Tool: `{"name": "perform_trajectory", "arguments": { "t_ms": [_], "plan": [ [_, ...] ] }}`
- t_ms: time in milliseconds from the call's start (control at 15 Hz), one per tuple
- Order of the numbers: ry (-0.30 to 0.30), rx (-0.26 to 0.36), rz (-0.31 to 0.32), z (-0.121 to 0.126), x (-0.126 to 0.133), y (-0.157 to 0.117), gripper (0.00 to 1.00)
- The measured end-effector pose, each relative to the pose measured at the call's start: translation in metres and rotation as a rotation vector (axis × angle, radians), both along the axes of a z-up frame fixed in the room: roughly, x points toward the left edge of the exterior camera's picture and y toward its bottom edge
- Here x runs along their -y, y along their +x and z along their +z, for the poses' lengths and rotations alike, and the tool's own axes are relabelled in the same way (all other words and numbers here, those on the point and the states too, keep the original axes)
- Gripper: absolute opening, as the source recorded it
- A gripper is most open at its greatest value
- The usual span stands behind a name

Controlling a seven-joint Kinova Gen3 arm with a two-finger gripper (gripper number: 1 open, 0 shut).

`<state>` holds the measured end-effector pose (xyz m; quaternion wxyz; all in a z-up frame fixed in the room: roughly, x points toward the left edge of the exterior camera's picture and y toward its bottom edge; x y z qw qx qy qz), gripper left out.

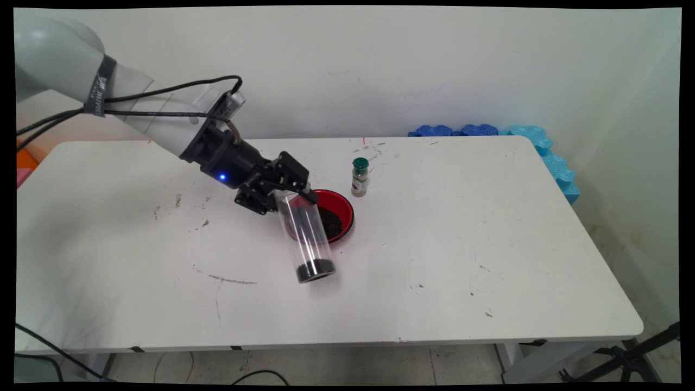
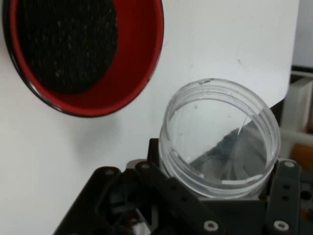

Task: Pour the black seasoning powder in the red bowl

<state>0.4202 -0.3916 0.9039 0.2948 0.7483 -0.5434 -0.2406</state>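
Note:
My gripper (image 1: 291,191) is shut on a clear plastic jar (image 1: 305,234), gripping it near its open mouth. The jar leans, its base held up off the table with a small heap of dark grains inside the bottom. In the hand view the clear plastic jar (image 2: 220,139) shows its open rim just above my gripper (image 2: 215,196). A red bowl (image 1: 337,213) with dark grains in it sits right behind the jar, and the red bowl (image 2: 88,54) fills the hand view's upper left. A small spice bottle with a green cap (image 1: 359,177) stands upright just beyond the bowl.
The white table (image 1: 461,260) has scuffs and specks. Blue foam blocks (image 1: 537,146) line the far right corner and edge. Black cables hang from the arm at upper left. An orange object (image 1: 24,160) lies past the table's left end.

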Motion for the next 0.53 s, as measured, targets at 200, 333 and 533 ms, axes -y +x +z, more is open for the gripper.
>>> {"name": "perform_trajectory", "arguments": {
  "t_ms": [200, 333, 533],
  "plan": [
    [0.075, -0.052, 0.066, -0.0024, -0.0006, 0.0, 0.0],
    [0.129, -0.087, 0.122, -0.0048, -0.0013, 0.0017, 0.0],
    [0.18, -0.121, 0.176, -0.0073, -0.0023, 0.003, 0.0]
  ]
}}
